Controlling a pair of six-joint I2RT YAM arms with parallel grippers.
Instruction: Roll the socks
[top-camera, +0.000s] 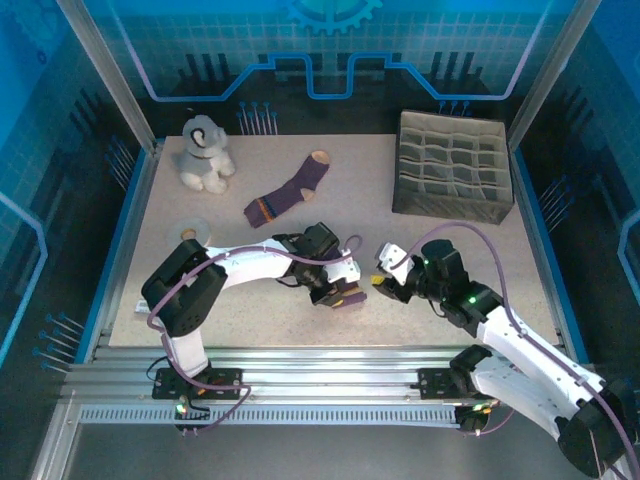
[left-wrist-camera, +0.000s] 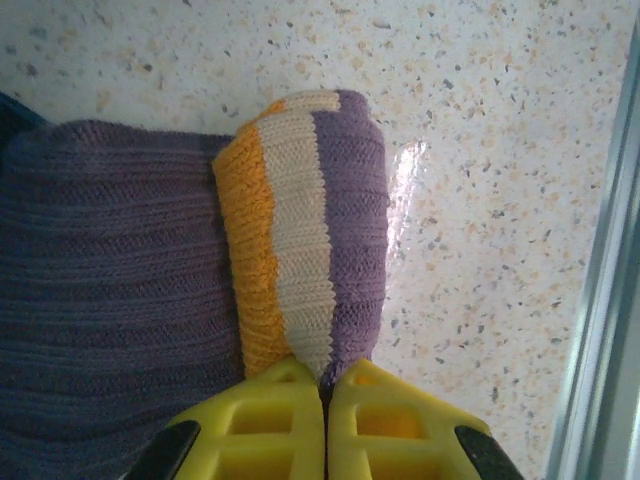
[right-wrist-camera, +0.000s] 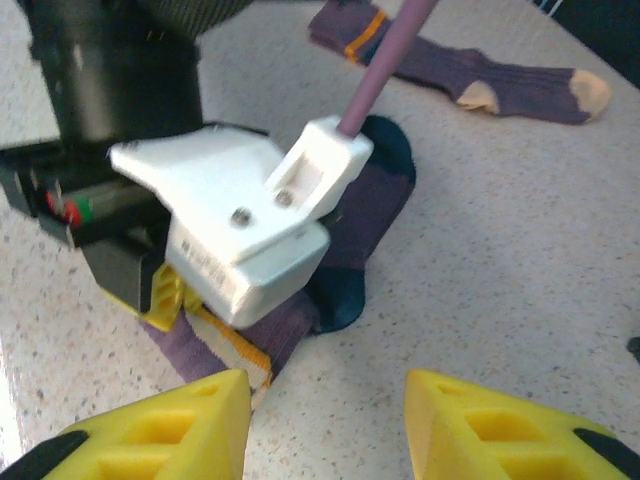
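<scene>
Your left end effector (left-wrist-camera: 325, 375) clamped shut on orange-banded cuff (left-wrist-camera: 285, 240) of purple knit sock with navy toe (right-wrist-camera: 372, 205), near middle of bench (top-camera: 450, 260). Your right end effector (right-wrist-camera: 325, 390) fingers apart, just beside that sock. Purple knit sock with tan toe (top-camera: 288, 192) lies flat farther back, well apart.

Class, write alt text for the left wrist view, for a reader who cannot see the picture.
The yellow left gripper is shut on the orange-and-cream banded cuff of a purple sock, which lies on a speckled table. A metal rail runs along the right edge.
</scene>
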